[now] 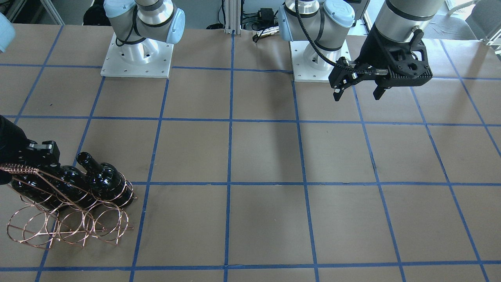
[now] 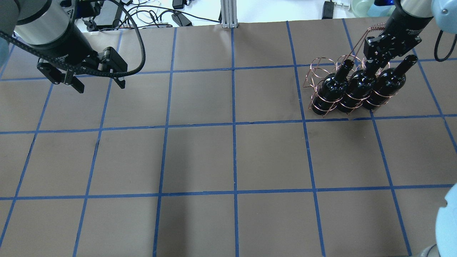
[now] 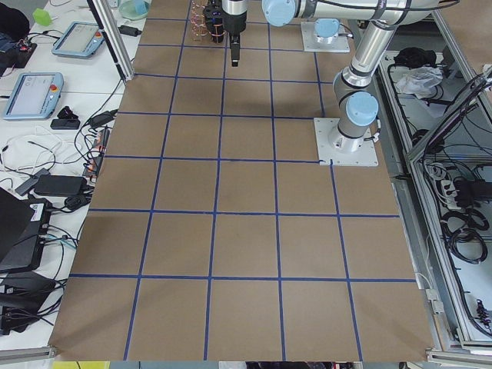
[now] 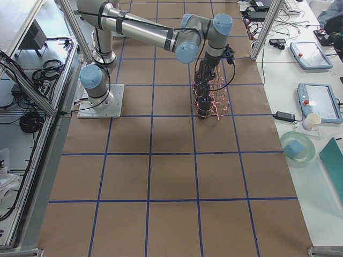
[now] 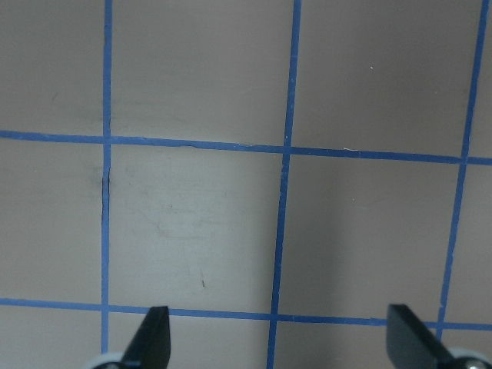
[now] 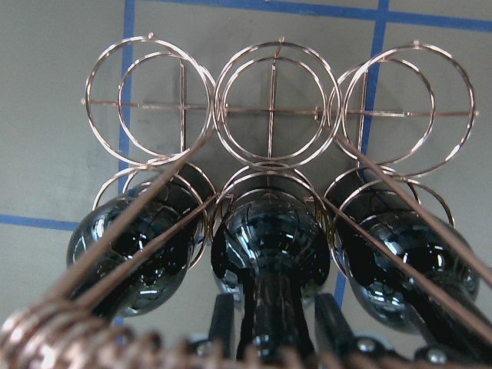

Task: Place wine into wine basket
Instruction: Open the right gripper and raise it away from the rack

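Note:
The copper wire wine basket (image 2: 314,71) stands at the table's far right and holds three near-black wine bottles in one row. My right gripper (image 2: 371,67) is at the neck of the middle bottle (image 2: 358,89). In the right wrist view its fingers (image 6: 223,323) sit close on both sides of that neck (image 6: 273,307), and the gripper is opening. The other two bottles (image 2: 332,89) (image 2: 387,84) stand free in their loops. The basket's second row of loops (image 6: 269,108) is empty. My left gripper (image 2: 98,85) is open and empty, high over the far left of the table.
The basket's coiled handle (image 6: 46,338) arches just by my right wrist. Brown table paper with a blue tape grid (image 2: 234,123) covers the table. The arm bases (image 1: 137,55) stand at the robot's edge. Cables and tablets lie beyond the far edge (image 3: 31,92).

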You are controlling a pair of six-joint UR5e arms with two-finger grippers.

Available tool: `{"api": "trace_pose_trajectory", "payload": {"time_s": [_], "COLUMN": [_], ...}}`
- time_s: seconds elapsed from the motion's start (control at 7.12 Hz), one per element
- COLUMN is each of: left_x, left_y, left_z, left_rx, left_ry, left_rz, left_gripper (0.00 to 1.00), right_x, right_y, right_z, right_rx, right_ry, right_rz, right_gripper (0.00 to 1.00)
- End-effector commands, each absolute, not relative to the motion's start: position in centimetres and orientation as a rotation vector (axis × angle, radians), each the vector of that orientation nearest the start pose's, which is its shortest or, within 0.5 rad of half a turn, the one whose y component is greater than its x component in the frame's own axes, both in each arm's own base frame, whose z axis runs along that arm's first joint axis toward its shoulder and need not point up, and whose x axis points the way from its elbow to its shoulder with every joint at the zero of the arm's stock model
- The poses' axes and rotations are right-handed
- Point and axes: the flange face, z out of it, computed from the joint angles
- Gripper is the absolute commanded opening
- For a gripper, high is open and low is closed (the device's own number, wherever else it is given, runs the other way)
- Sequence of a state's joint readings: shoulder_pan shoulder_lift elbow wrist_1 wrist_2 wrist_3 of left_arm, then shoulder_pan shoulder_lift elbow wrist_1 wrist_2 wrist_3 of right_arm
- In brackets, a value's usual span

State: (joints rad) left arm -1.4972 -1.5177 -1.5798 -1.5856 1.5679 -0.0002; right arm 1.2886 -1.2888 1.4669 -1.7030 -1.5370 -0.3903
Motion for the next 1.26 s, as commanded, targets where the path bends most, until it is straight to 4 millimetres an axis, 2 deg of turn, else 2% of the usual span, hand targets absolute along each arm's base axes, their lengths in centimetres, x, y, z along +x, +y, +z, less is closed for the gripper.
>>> {"api": "trace_pose_trajectory", "payload": {"time_s": [0.0,0.14,0.28,0.42,0.56,0.7,0.84,0.98,1.12], "left_x": [-9.9,-9.9,-9.9,-9.9,-9.9,-9.9,-9.9,-9.9,-9.9], "left_y": [-47.9,-47.9,-47.9,-47.8,-47.8,-47.9,-47.8,-47.7,-47.7], "left_z": [50.9,50.9,50.7,50.7,50.7,50.6,50.4,50.3,50.3], "left_rx": [-0.106,-0.108,-0.111,-0.111,-0.108,-0.108,-0.108,-0.108,-0.108], "left_ry": [3.143,3.144,3.146,3.146,3.143,3.142,3.142,3.142,3.142], "left_rz": [-0.046,-0.044,-0.032,-0.029,-0.029,-0.027,-0.020,-0.015,-0.015], "left_gripper": [1.00,1.00,1.00,1.00,1.00,1.00,1.00,1.00,1.00], "right_x": [-3.7,-3.7,-3.1,-1.2,3.4,9.7,15.0,18.3,18.1], "right_y": [-61.7,-61.7,-59.8,-56.6,-53.0,-51.0,-49.6,-48.5,-48.6], "right_z": [40.5,42.0,45.8,49.1,52.2,53.5,53.3,53.0,52.9], "right_rx": [-0.085,-0.073,-0.075,-0.089,-0.049,-0.054,0.009,-0.031,-0.053], "right_ry": [3.115,3.123,3.127,3.120,3.178,3.184,3.165,3.164,3.159], "right_rz": [-0.034,-0.061,-0.072,-0.022,0.022,0.001,0.015,0.018,0.022], "right_gripper": [0.99,1.00,1.00,1.00,1.00,1.00,1.00,0.99,0.99]}}
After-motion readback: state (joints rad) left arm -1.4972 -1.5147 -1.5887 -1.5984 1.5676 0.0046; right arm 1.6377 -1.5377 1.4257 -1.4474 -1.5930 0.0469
